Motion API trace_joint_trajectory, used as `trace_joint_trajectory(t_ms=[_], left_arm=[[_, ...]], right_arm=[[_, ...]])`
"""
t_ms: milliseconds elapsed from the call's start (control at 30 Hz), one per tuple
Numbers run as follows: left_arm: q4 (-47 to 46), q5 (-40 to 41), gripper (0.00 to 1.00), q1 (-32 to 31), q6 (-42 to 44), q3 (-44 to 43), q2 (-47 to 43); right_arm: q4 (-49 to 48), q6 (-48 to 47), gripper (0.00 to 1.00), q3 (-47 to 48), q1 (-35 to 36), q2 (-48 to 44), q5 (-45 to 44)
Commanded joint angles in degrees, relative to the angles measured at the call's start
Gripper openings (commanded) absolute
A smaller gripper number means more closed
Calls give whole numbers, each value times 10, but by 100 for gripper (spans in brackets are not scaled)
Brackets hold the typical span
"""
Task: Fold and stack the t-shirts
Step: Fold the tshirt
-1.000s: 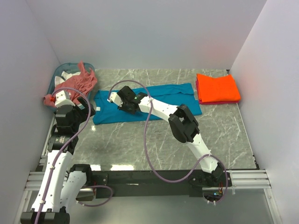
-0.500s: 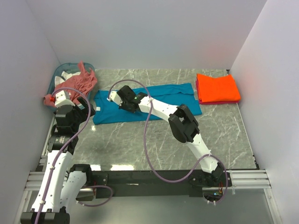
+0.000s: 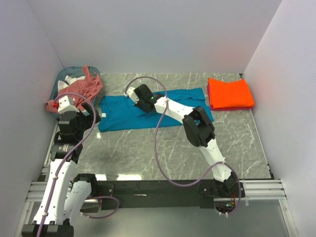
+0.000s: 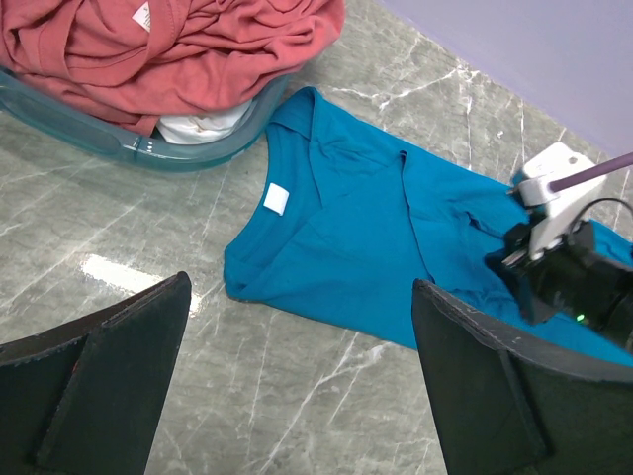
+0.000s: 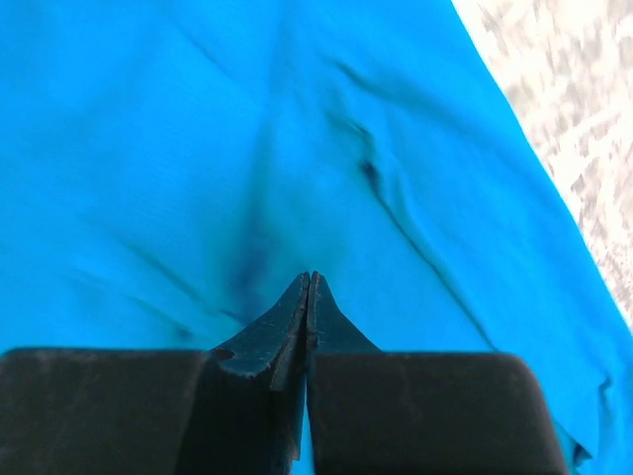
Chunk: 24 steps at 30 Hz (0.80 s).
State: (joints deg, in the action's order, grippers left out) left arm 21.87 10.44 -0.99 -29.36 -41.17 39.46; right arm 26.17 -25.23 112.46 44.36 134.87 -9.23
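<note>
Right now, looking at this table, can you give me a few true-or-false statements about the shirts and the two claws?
1. The orange shirt lies folded at the table's far right. True.
2. The blue shirt sits inside the basket. False: it lies spread on the table beside it.
3. The left gripper is clamped on cloth. False: it is wide open and holds nothing.
4. The right gripper is closed, its tips at the blue shirt. True.

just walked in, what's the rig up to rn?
Folding tees. The right gripper is shut and is just over the teal t-shirt, which is laid out mid-table. The left gripper hangs open above the shirt's collar end, holding nothing. An orange t-shirt sits folded at the far right. A salmon-pink t-shirt is heaped in the basket at far left.
</note>
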Motion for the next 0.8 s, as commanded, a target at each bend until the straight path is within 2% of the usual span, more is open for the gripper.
trace_joint_trajectory(t_ms=[0, 33, 67, 167, 267, 500, 767], left_arm=[[-12, 6, 98, 0, 7, -19, -9], [-12, 6, 98, 0, 7, -18, -9], [-12, 6, 98, -1, 7, -18, -8], [-10, 7, 98, 0, 7, -19, -7], [-7, 8, 98, 0, 6, -18, -10], [-8, 6, 98, 0, 6, -19, -11], [-9, 6, 98, 0, 8, -19, -13]], right_arm=[[-2, 11, 5, -17, -27, -55, 51], [5, -13, 10, -23, -25, -61, 71], [6, -24, 20, -30, -23, -75, 105], [-4, -58, 30, -65, -9, -99, 148], [-14, -83, 36, -74, 0, -101, 165], [6, -140, 40, -38, 15, -60, 178], [32, -142, 42, 34, 23, -6, 147]])
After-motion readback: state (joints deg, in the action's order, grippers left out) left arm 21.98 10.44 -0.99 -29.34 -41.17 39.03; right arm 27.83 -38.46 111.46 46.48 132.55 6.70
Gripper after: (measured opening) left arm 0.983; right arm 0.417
